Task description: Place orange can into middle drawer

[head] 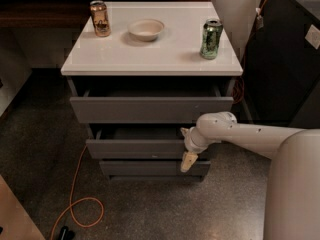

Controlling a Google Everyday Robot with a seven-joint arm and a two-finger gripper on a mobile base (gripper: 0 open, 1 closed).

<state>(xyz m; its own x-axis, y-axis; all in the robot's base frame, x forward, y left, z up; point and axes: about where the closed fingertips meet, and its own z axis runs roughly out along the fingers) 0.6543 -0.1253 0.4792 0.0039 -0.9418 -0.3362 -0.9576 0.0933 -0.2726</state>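
Note:
The orange can (100,18) stands upright at the back left of the white cabinet top (150,54). The middle drawer (135,147) is pulled out a little, its grey front below the top drawer front. My gripper (188,160) hangs fingers-down at the right end of the middle drawer front, in front of the bottom drawer. It holds nothing that I can see. My white arm reaches in from the right.
A green can (211,39) stands at the right of the top and a pale bowl (146,29) at the back middle. The top drawer (150,109) is partly open. An orange cable (75,194) loops on the floor at the left. A dark cabinet (280,59) stands at the right.

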